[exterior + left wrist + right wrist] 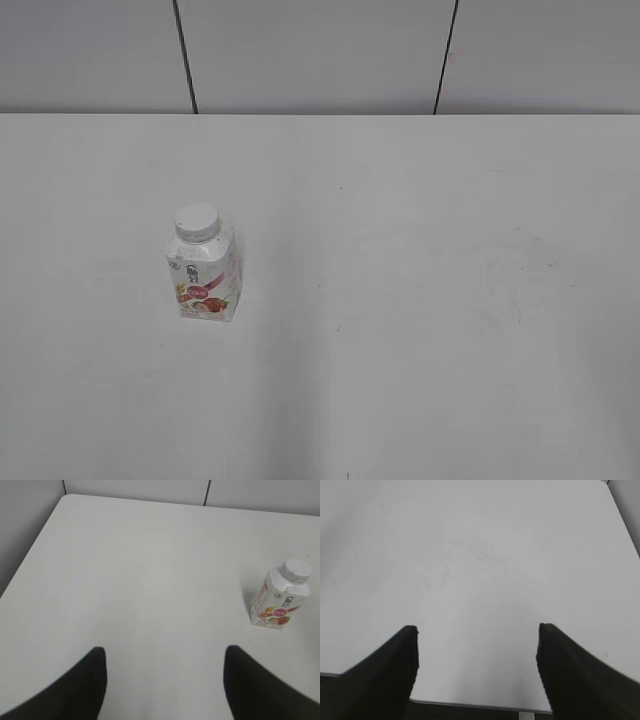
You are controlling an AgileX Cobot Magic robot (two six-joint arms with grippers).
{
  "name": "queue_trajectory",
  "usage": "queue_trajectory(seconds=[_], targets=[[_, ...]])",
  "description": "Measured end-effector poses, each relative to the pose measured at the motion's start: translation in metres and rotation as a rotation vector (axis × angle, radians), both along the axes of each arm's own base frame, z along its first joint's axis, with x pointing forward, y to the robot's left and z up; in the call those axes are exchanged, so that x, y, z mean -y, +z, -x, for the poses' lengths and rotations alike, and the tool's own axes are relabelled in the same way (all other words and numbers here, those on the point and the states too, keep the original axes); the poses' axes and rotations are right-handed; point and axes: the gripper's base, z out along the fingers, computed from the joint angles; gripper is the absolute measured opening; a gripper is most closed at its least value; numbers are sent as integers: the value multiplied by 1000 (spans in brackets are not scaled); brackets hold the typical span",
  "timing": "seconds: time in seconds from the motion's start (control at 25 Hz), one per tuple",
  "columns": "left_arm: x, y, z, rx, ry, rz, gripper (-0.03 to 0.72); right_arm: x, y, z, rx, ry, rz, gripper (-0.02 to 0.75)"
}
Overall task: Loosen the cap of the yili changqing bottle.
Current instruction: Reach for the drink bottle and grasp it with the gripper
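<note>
Exterior view first: we saw the yili changqing bottle (pixel 203 270) standing upright on the left half of the white table (pixel 420 300), with the cap (pixel 196 221) seated on its neck, and neither arm nor gripper anywhere in that picture. We judged the task not yet begun, since nothing touched the bottle and both the steadying hold and the twist on the cap were left to do; whether the cap was tight or already slack we could not tell from its look. Left wrist view next: the left gripper (pixel 165 680) hung over bare table with its jaws set wide apart and nothing between them, the bottle well apart from it toward the right edge of the picture. Only the two dark fingertips (pixel 87 680) showed, cut off by the bottom edge. Right wrist view last: the right gripper (pixel 477 670) likewise stood spread wide and empty above the near table edge. We found neither bottle nor cap in that view, and the label's small print was too fine to read in any picture.
</note>
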Motion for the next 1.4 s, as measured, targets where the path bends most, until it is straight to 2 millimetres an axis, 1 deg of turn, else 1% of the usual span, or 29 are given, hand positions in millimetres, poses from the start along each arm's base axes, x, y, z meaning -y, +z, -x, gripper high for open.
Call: queue_trajectory(seconds=[1.4], targets=[[0,0,0,0,0,0,457,0,0,0,0,0,0,582]])
